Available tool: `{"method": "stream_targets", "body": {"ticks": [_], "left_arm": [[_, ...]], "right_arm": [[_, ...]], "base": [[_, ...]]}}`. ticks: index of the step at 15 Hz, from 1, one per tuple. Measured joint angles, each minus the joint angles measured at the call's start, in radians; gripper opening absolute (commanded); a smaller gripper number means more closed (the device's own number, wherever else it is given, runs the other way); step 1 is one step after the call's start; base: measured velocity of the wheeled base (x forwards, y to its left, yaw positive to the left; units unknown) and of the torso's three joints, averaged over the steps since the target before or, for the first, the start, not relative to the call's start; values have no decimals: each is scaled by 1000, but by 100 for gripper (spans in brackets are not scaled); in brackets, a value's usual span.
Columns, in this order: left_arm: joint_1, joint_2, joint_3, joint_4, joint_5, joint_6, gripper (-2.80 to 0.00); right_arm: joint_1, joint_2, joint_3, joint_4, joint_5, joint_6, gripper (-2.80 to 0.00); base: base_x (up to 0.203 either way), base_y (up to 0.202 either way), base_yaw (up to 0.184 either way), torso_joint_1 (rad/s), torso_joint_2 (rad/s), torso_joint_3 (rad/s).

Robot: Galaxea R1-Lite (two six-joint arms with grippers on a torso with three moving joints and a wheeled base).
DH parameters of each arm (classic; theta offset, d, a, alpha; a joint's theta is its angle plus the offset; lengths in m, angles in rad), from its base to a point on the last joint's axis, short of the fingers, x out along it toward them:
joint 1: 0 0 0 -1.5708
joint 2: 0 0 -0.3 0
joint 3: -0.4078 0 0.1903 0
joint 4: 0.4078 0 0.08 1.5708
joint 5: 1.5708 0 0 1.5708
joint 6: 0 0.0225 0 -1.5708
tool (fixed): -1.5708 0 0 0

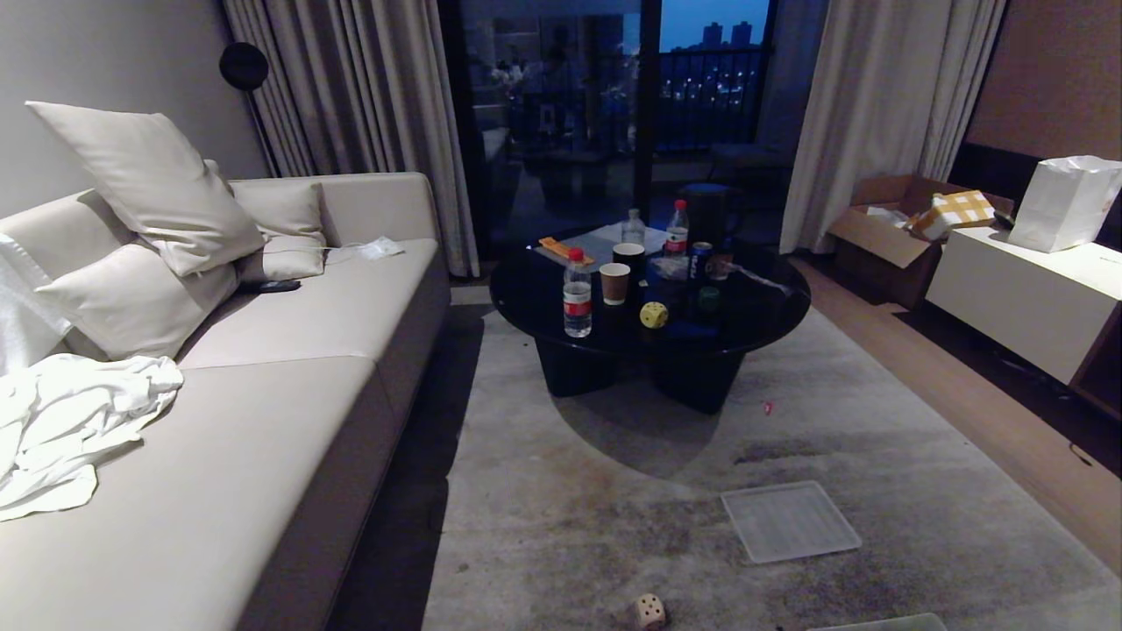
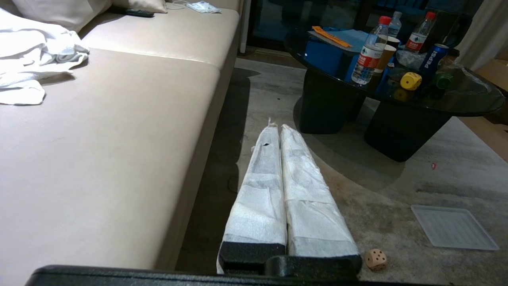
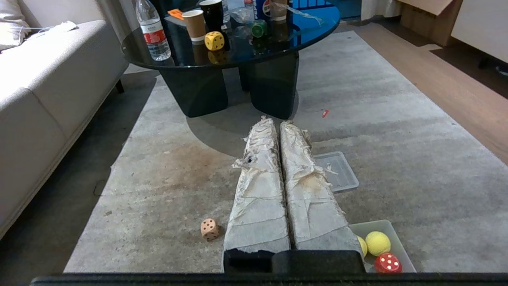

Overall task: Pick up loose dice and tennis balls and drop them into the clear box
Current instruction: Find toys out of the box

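rug (image 1: 614, 526): mottled grey | desk (image 1: 754, 324): round black glass; yellow die (image 1: 653, 315) | tan die (image 1: 649, 610): rounded cube | left tool (image 2: 276, 128), right tool (image 3: 274, 121): tape-wrapped, closed, empty

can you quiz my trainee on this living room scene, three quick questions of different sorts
1. True or false: the tan die lies on the rug.
2. Which die sits on the black table? A red, B yellow, C tan.
3. Fill in: in the right wrist view the clear box holds tennis balls and a ___ die.

Key: 1 true. 2 B, the yellow die. 3 red.
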Motion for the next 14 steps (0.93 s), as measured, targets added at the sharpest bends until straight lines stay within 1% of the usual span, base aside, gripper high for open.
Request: {"method": "stream_targets", "body": {"ticks": [9, 14], "left_arm": [[0, 0, 0, -1, 0, -3, -280], [4, 0, 0, -1, 0, -6, -280]], "right_arm": [[0, 0, 0, 0, 0, 0, -280], [0, 0, 0, 0, 0, 0, -280]], "base": [[0, 0, 0, 0, 0, 0], [0, 0, 0, 1, 3, -135]]}}
